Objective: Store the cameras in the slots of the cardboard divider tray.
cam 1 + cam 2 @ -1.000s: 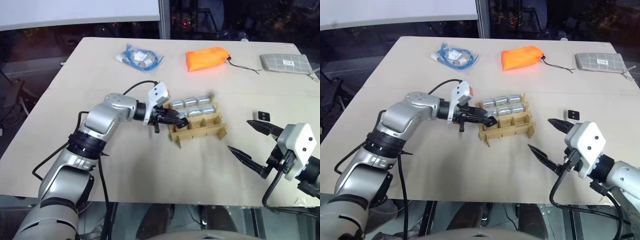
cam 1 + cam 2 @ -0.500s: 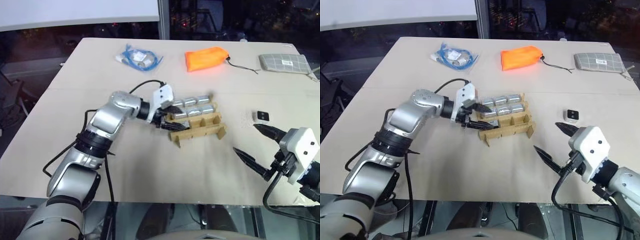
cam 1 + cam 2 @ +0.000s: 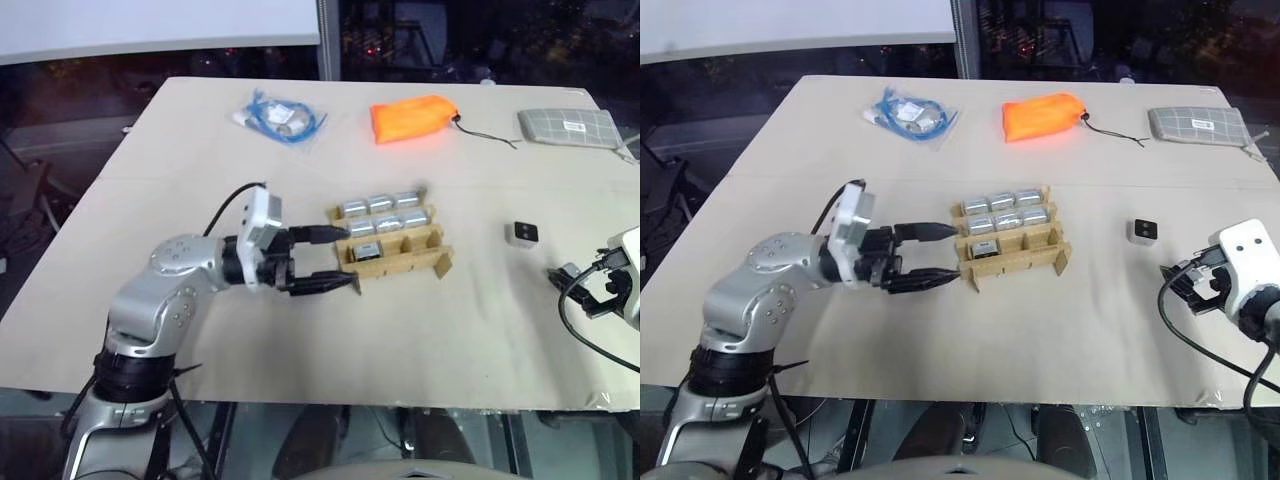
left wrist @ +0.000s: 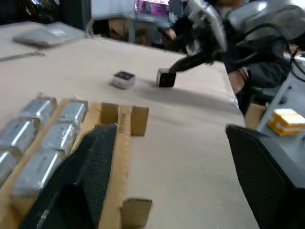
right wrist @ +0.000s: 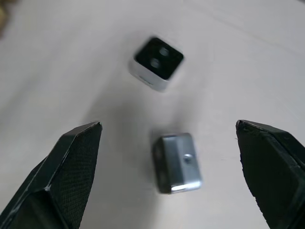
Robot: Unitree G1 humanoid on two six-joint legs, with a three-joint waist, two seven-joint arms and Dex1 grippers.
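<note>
R gripper (image 5: 167,176) jaws wide, empty, over 2 loose cameras (image 5: 158,63) on tabletop (image 3: 450,320). L gripper (image 3: 325,258) jaws open, empty, at cardboard divider tray (image 3: 390,250): approx 7 slots filled, front row mostly unfilled.

You have the brown cardboard divider tray (image 3: 392,246) lying flat at the table's centre, slightly skewed. Its two far rows hold six silver cameras (image 3: 383,213); a seventh sits in the near row's left slot. At the tray's 3 o'clock, well apart, two loose cameras (image 5: 158,62) rest on the table, one lens-up, the other tipped onto its side.
</note>
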